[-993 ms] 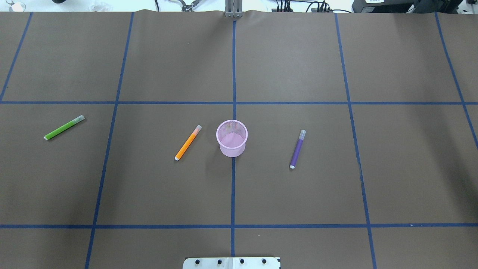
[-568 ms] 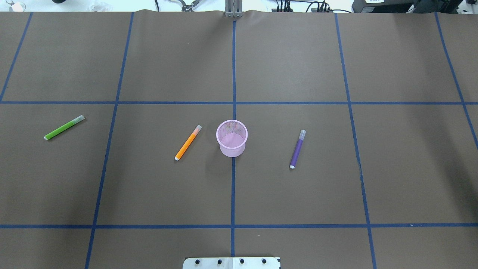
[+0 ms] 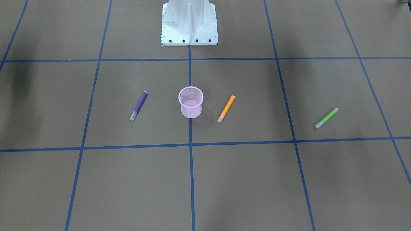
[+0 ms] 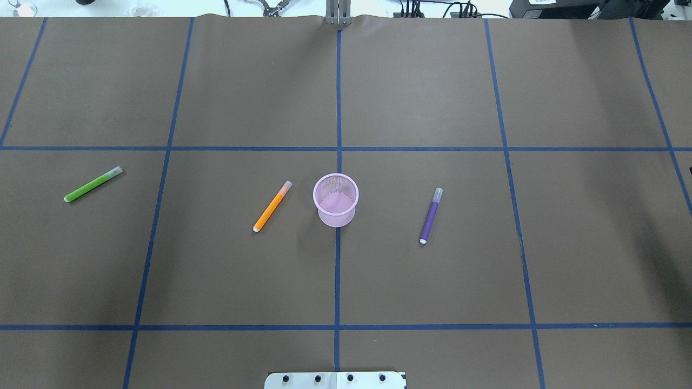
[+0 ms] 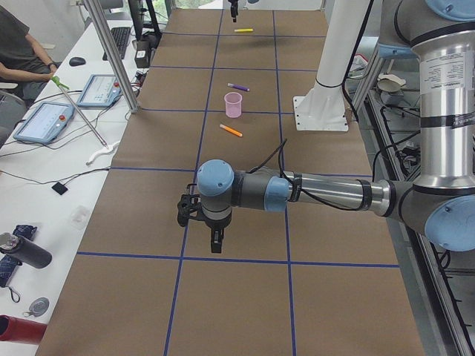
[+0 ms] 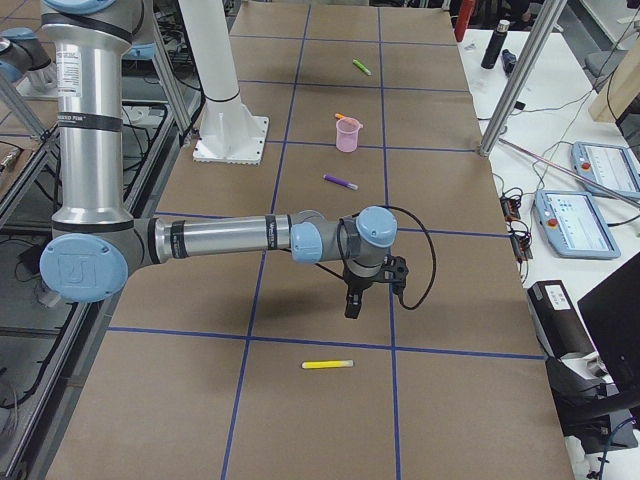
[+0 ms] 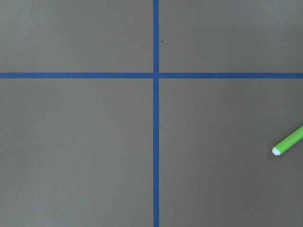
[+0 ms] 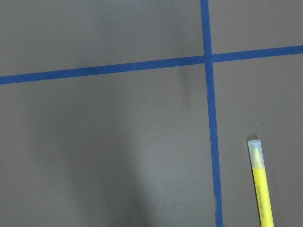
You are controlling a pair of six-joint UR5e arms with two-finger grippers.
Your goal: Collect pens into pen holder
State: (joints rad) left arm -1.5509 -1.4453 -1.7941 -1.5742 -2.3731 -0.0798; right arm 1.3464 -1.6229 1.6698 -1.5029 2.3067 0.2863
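Note:
The pink mesh pen holder (image 4: 336,217) stands upright at the table's middle and also shows in the front view (image 3: 190,111). The orange pen (image 4: 272,206) lies just left of it and the purple pen (image 4: 431,215) to its right. The green pen (image 4: 93,184) lies far left, and its end shows in the left wrist view (image 7: 289,142). The yellow pen (image 6: 328,364) lies at the table's right end and shows in the right wrist view (image 8: 261,189). My left gripper (image 5: 215,241) and right gripper (image 6: 350,305) hang above the table ends; I cannot tell if they are open or shut.
Blue tape lines (image 4: 337,270) divide the brown table cover into squares. The robot's white base (image 3: 189,22) stands at the near edge. Tablets and cables (image 6: 575,210) lie on a side bench beyond the far edge.

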